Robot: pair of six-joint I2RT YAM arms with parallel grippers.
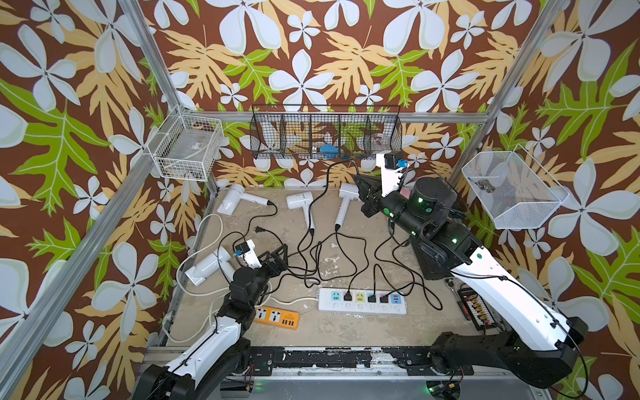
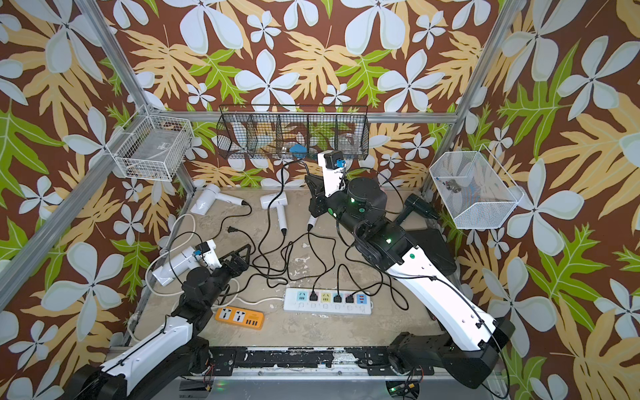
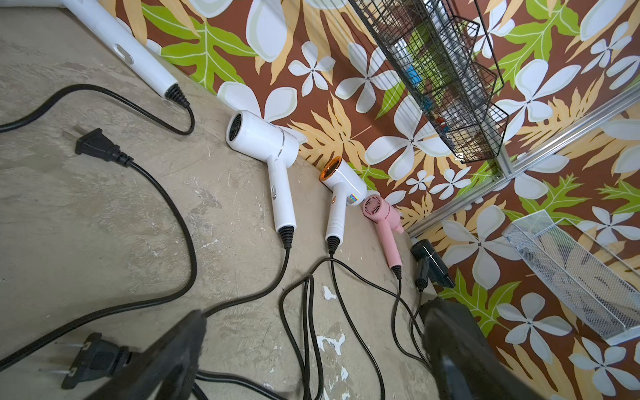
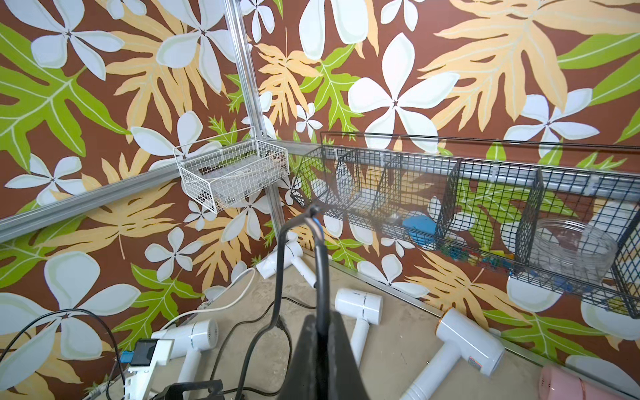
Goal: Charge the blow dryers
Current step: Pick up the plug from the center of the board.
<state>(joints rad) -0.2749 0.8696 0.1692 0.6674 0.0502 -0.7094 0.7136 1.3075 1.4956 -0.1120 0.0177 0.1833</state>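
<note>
black basket (image 1: 298, 138): blue object (image 1: 329, 149), probably a clear jar (image 4: 571, 249) | left pincer (image 1: 284, 258): wide open, empty | right pincer (image 4: 322, 322): clamped on black cord (image 4: 281, 270)

Desk (image 2: 346, 329) pale, scuffed, strewn with black leads. One white blow dryer (image 2: 207, 200) is laid at back left, a second white dryer (image 2: 277, 204) beside it; a third white dryer (image 2: 311, 221) is at back centre; a fourth white dryer (image 2: 173, 265) is set by the left wall. Black blow dryer (image 2: 420, 206) is lodged at back right. Three plugs are seated in the white power strip (image 2: 325, 306); orange power strip (image 2: 239, 317) is just left of it. Left gripper (image 2: 246, 258) is held low, fingers spread. Right gripper (image 2: 310, 180) is raised, closed on a black cord (image 2: 281, 180) arched off the desk
</note>
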